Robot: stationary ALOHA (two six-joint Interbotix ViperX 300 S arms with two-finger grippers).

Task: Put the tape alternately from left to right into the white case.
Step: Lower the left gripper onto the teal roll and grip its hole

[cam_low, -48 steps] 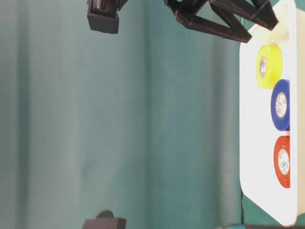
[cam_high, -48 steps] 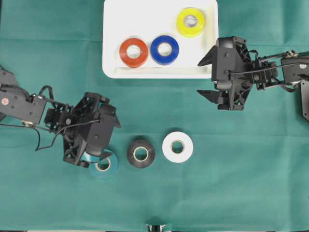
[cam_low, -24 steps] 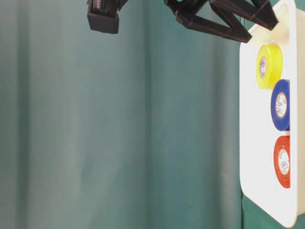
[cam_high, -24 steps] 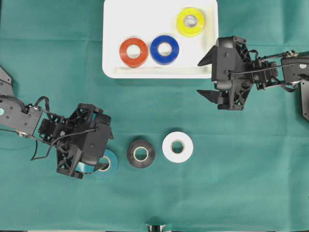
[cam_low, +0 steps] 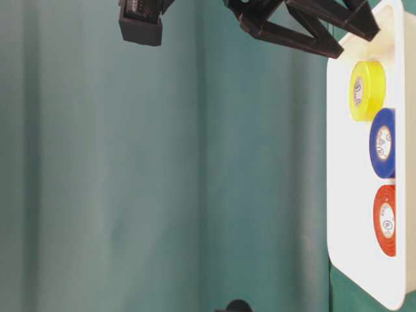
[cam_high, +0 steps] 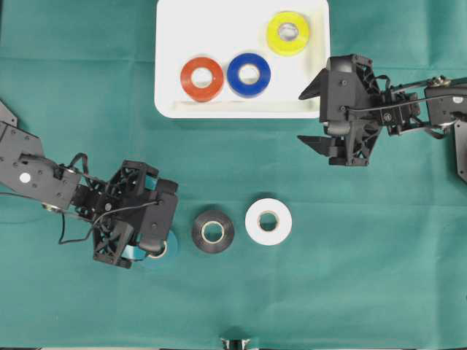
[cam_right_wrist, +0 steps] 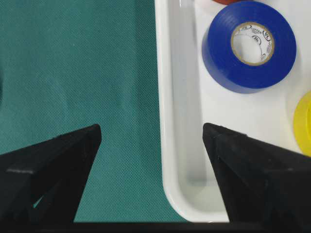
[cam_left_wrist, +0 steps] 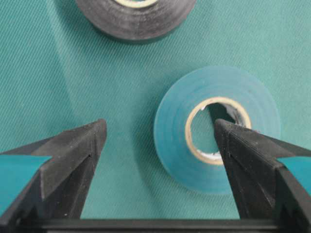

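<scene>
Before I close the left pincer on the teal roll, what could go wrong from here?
1. The left pincer is open, with one fingertip over the core hole of the teal roll and the other beside it. If that is not the intended grip, it could tip or push the roll.
2. The black roll lies close by on the cloth, so a sideways slip might nudge it.
3. The right pincer hangs open at the white case corner and may crowd the drop-off.
</scene>
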